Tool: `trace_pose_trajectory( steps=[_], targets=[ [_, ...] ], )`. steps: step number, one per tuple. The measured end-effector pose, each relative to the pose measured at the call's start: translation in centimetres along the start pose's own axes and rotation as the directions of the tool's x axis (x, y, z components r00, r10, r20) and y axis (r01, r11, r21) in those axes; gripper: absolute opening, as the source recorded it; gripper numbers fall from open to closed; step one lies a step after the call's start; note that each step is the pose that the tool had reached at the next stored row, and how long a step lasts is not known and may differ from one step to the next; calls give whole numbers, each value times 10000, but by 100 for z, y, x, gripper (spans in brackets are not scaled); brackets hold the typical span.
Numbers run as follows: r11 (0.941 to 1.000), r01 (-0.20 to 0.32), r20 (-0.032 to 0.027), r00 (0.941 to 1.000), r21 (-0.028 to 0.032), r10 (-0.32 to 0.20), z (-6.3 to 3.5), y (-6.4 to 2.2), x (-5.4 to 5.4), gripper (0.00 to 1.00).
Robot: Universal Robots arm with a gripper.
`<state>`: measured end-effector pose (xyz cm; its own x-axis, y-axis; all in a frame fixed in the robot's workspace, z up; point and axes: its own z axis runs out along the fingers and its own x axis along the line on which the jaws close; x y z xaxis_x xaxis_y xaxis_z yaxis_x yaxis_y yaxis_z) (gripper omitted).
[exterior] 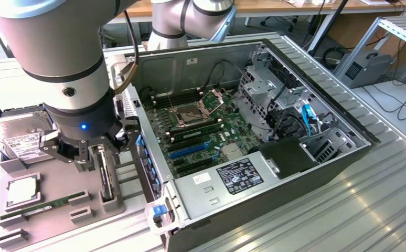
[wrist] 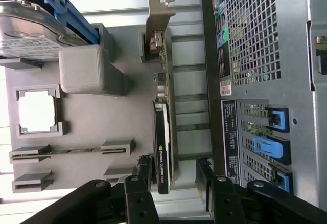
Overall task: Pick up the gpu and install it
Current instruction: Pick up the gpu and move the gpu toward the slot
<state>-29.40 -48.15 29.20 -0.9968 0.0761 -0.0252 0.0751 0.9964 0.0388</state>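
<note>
The gpu (wrist: 164, 127) stands on its long edge in a slot of the grey tray (wrist: 122, 121), just beside the case (wrist: 265, 40). This posture appears intended to leave both flat faces free for a pinch from above. Its silver bracket (wrist: 158, 14) is at the end away from the gripper (wrist: 174, 175). The gripper hangs over the card's other end with its jaws partly apart. One finger (wrist: 145, 172) is close to one face and the other stands off the opposite face. Nothing is clamped, and the card rests in the tray. In the exterior view the gripper (exterior: 96, 157) sits low over the gpu (exterior: 106, 181) on the tray (exterior: 56, 178), at that view's left of the case (exterior: 210, 215). The case lies on its side with the panel off, so the board (exterior: 203, 136) faces up and its slots are exposed from above. The drive (exterior: 18, 139), cpu (exterior: 22, 190) and memory stick (exterior: 42, 206) occupy their own tray seats, apart from the card. Pick-up is not yet done.
</note>
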Motion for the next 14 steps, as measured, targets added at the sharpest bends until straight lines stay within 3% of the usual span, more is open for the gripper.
trace_pose_trajectory(
  steps=[8, 14],
  targets=[
    [10000, -1, -2, 10000, 3, 1, 47, 6, 5, 48],
    [10000, 0, 0, 10000, 1, 0, 87, 59, 9, 48]
  ],
)
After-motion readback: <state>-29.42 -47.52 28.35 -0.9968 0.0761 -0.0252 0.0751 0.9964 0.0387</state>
